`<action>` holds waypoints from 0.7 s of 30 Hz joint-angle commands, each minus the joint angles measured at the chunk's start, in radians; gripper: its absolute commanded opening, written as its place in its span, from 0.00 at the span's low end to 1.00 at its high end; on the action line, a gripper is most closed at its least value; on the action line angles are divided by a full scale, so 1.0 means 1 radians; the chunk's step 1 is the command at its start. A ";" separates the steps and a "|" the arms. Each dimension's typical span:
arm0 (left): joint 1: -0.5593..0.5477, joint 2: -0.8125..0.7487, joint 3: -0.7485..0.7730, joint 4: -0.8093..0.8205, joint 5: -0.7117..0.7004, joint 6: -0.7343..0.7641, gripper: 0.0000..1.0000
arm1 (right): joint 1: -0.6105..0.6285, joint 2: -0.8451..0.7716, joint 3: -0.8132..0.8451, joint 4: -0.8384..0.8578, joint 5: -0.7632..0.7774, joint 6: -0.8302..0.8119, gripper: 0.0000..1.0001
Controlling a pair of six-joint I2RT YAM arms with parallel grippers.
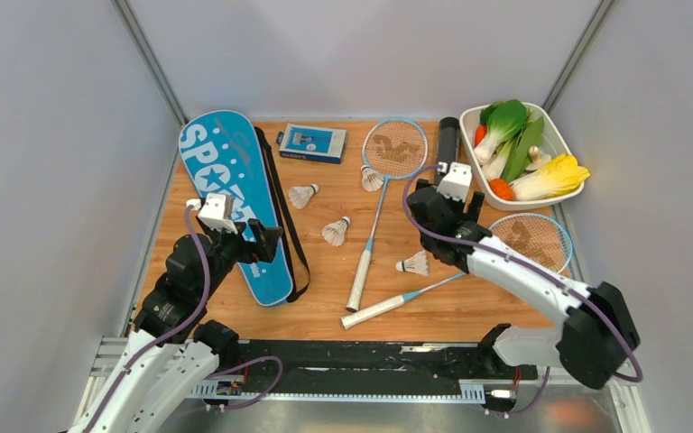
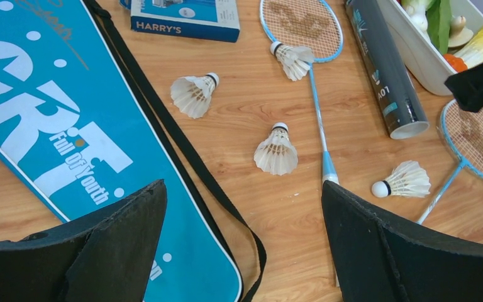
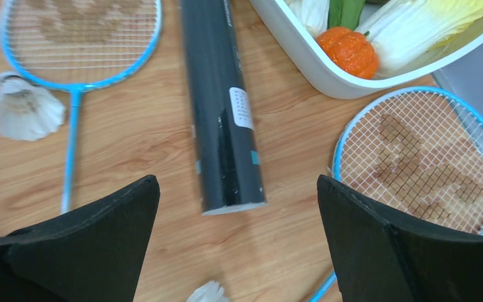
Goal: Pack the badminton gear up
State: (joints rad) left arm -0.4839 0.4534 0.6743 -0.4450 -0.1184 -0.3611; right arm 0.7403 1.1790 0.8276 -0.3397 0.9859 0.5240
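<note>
The blue SPORT cover [image 1: 235,194] lies at the left, with my open, empty left gripper [image 1: 266,244] over its near end; in the left wrist view the gripper [image 2: 242,185] is above the cover's [image 2: 50,126] strap. Two light-blue rackets [image 1: 395,149] [image 1: 532,239] lie in a V near the middle. Several shuttlecocks [image 1: 303,195] [image 1: 372,178] [image 1: 336,231] [image 1: 413,263] lie loose. The black tube [image 1: 448,140] lies by the tray. My right gripper [image 1: 429,200] is open and empty just above the tube's near end; it also shows in the right wrist view [image 3: 237,179], over the tube [image 3: 220,94].
A small blue box [image 1: 311,142] lies at the back. A white tray [image 1: 567,194] of vegetables stands at the back right, close to the tube and the right racket head [image 3: 421,157]. Grey walls close in on both sides.
</note>
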 commanded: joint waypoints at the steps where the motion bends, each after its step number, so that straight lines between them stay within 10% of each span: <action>1: -0.003 -0.008 -0.002 0.033 -0.014 0.012 0.98 | -0.147 0.145 0.114 0.021 -0.164 -0.159 1.00; 15: -0.003 -0.014 -0.006 0.037 0.000 0.011 0.97 | -0.385 0.449 0.290 0.041 -0.598 -0.341 0.97; 21: -0.003 -0.013 -0.008 0.040 0.005 0.013 0.97 | -0.412 0.540 0.331 0.043 -0.557 -0.333 0.99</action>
State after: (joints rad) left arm -0.4839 0.4458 0.6739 -0.4446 -0.1173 -0.3611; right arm 0.3435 1.6821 1.1030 -0.3317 0.4572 0.2146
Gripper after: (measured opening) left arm 0.971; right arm 0.991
